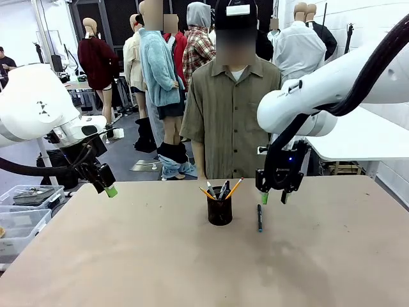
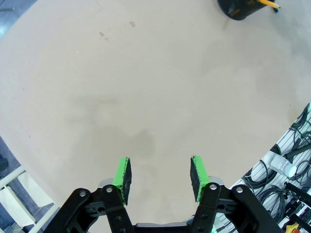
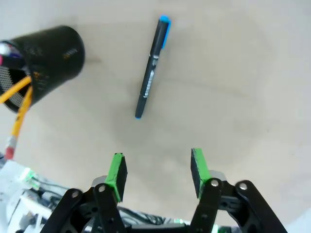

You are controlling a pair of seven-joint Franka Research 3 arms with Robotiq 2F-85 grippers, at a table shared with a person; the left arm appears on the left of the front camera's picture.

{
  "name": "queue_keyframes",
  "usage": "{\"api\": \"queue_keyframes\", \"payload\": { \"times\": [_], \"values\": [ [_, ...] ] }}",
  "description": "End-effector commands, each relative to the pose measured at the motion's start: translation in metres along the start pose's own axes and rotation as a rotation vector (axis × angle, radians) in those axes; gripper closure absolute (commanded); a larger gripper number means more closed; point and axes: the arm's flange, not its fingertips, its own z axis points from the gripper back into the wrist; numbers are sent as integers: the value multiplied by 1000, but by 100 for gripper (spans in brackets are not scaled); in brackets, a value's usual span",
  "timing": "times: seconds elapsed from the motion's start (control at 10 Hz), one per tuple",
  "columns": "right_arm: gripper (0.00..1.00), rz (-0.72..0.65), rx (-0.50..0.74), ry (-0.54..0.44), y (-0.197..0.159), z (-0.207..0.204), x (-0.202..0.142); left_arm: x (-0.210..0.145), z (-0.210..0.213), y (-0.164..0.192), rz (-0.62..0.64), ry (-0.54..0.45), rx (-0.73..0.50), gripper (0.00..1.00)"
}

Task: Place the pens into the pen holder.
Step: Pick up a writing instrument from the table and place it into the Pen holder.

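The pen holder (image 1: 220,211) stands upright near the middle of the table (image 1: 192,275), a black mesh cup with several pens in it: two orange pencils (image 1: 234,187) lean out to either side over the rim, and some darker sticks stand between them, too small for me to tell apart. Just beside the holder, on my right and not touching it, one dark pen (image 1: 259,217) with blue on its ends lies flat on the tabletop, its length running roughly from me toward the person (image 1: 233,109) who stands at the far edge. In my right wrist view this pen (image 3: 151,68) lies ahead of my fingers, not between them, with the holder (image 3: 48,58) off to one side and the orange pencils (image 3: 19,104) sticking out of it. My right gripper (image 1: 273,198) hangs over the table close to the pen's far end, pointing down, its green pads (image 3: 116,174) spread apart with only bare tabletop between them. My left gripper (image 1: 108,188) is well apart from all this, raised above the table's left far corner; its green pads (image 2: 123,177) are likewise spread wide and hold nothing, and the holder (image 2: 240,8) sits at the top edge of that wrist view.
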Motion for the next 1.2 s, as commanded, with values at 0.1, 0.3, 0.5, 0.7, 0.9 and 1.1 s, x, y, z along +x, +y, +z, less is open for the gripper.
{"api": "queue_keyframes", "payload": {
  "times": [0.1, 0.3, 0.5, 0.7, 0.9, 1.1],
  "values": [
    [33, -29, -31, 8, 7, -25, 23, -1, 1, 1, 1, 6, 10, 36],
    [33, -29, -41, 23, 7, -39, 41, -1, 1, 1, 1, 6, 10, 36],
    [33, -47, -63, 17, 4, -47, 52, -1, 1, 1, 1, 6, 10, 36],
    [33, -73, -101, 17, -1, -54, 63, -1, 1, 1, 1, 6, 10, 36],
    [33, -42, -120, 13, 4, -64, 71, -1, 1, 1, 1, 6, 10, 36],
    [33, -10, -121, -14, 8, -71, 75, -1, 1, 1, 1, 6, 10, 36]
  ]
}}
